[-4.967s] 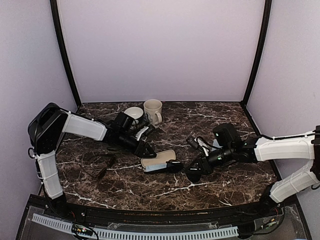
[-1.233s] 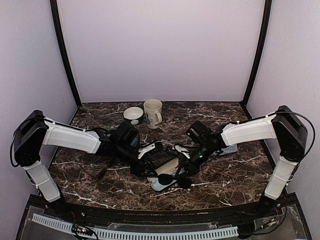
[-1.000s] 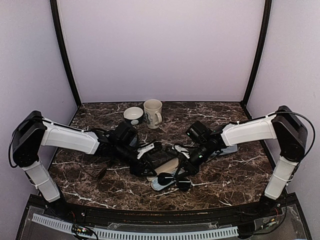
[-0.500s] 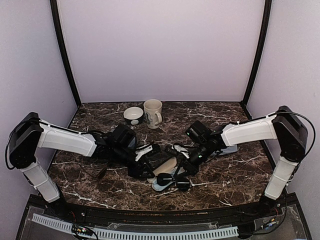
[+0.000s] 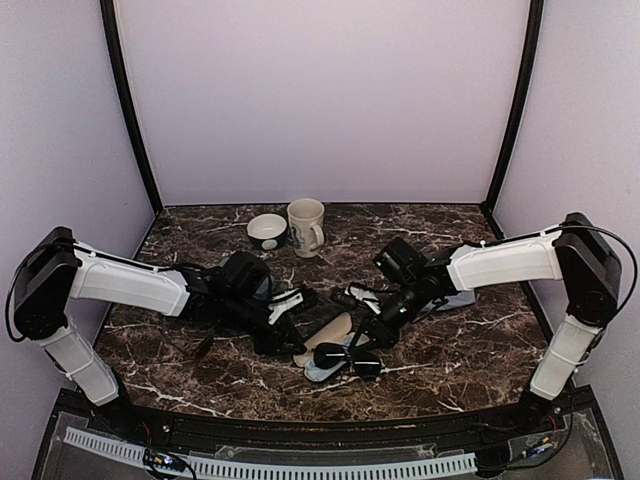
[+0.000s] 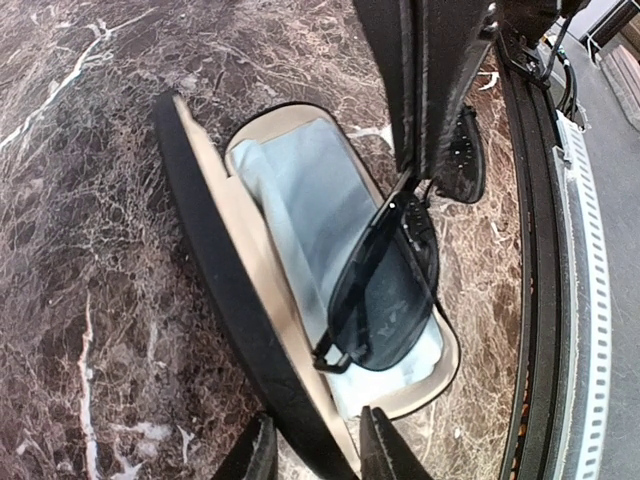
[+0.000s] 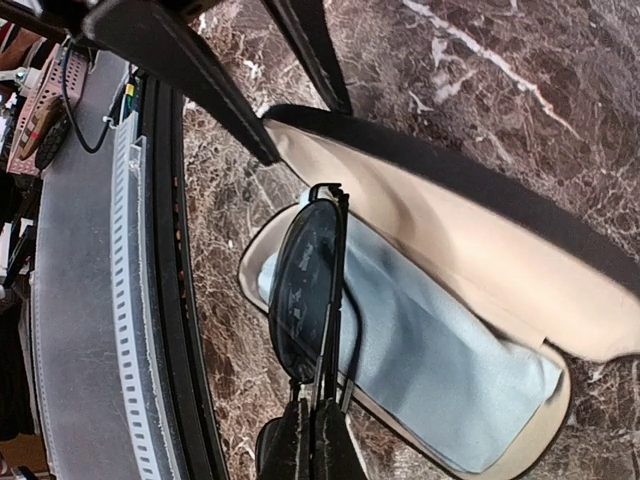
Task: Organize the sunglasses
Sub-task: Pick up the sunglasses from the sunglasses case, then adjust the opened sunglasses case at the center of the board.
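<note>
A black thin-framed pair of sunglasses (image 7: 305, 285) hangs edge-on over the open case (image 6: 300, 190), one lens above its pale blue cloth lining (image 7: 440, 360). My right gripper (image 7: 316, 440) is shut on the frame from the back right; the top view shows it (image 5: 373, 335) just right of the case (image 5: 322, 345). My left gripper (image 6: 318, 455) straddles the raised black lid (image 6: 215, 270), a finger on each face, pinching it upright. A second pair of sunglasses (image 5: 200, 343) lies on the marble at the left, mostly hidden under my left arm.
A cream mug (image 5: 306, 224) and a small bowl (image 5: 266, 230) stand at the back of the marble table (image 5: 450, 350). A grey-blue case (image 5: 458, 298) lies under my right forearm. The table's black front rail (image 6: 545, 300) runs close beside the open case.
My left gripper's jaws have narrowed onto the case lid. My right gripper has carried the sunglasses slightly toward the case, and the lid stands more upright.
</note>
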{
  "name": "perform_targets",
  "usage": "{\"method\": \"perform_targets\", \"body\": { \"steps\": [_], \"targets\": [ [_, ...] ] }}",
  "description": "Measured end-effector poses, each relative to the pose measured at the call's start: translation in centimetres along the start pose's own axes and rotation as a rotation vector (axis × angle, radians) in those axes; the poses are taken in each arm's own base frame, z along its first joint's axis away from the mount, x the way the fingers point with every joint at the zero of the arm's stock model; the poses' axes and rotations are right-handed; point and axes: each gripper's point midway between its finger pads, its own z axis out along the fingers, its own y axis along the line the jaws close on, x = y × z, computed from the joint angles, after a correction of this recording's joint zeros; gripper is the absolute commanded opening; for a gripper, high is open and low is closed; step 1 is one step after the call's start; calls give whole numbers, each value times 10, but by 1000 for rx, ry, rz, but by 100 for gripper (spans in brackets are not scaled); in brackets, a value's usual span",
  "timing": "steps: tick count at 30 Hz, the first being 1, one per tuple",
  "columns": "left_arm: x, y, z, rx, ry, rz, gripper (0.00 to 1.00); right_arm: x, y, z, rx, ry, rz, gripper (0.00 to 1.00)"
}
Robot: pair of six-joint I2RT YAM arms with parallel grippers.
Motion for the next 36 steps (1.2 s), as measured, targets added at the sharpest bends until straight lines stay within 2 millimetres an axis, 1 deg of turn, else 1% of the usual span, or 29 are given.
{"method": "perform_targets", "body": {
  "steps": [5,8,13,18,30,36],
  "targets": [
    [1,2,1,-26,13,13,20,-3,2,-3,1,-10,-9,0],
    [-2,2,1,-41,22,36,18,-3,2,-3,1,-10,-10,0],
    [-10,3,4,-65,40,86,18,-3,2,-3,1,-10,-13,0],
    [-12,6,5,-79,58,137,20,-2,2,-3,1,-8,-19,0],
    [-15,0,8,-61,55,327,20,1,3,-3,-3,9,-70,0],
    [-19,-3,8,-42,37,408,19,-2,6,-5,-10,8,-112,0]
  ]
}}
